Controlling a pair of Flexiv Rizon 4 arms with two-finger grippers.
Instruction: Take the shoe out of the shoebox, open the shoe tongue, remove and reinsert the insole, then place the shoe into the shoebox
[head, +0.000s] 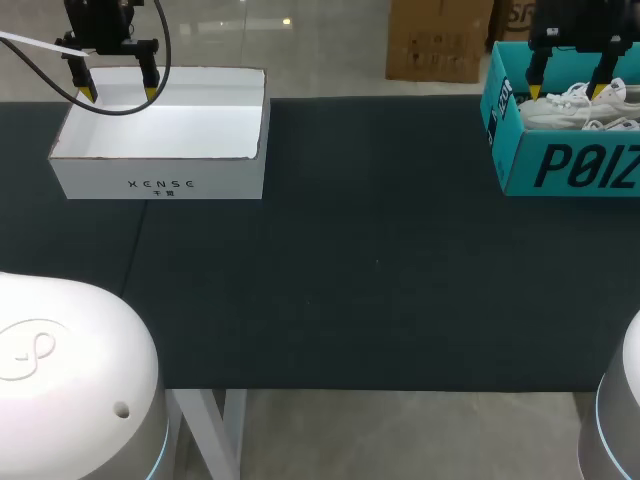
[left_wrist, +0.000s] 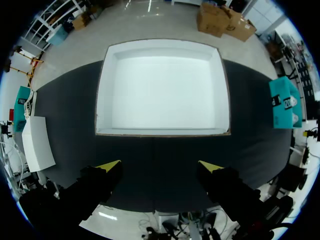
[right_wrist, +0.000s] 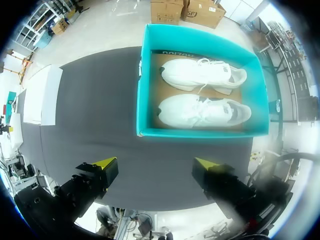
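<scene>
Looks like a robot lab: dark table (head: 380, 300), left gripper (head: 118, 93) above white box (head: 100, 178) at ten o'clock, right gripper (head: 566, 92) above teal shoebox (head: 520, 172) at two o'clock.

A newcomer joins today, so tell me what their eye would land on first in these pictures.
The bright teal shoebox at the far right of the table stands out most, with two white shoes lying side by side inside it and the right gripper hovering open above. At the far left sits an open-topped white box, with the left gripper open above it.
</scene>
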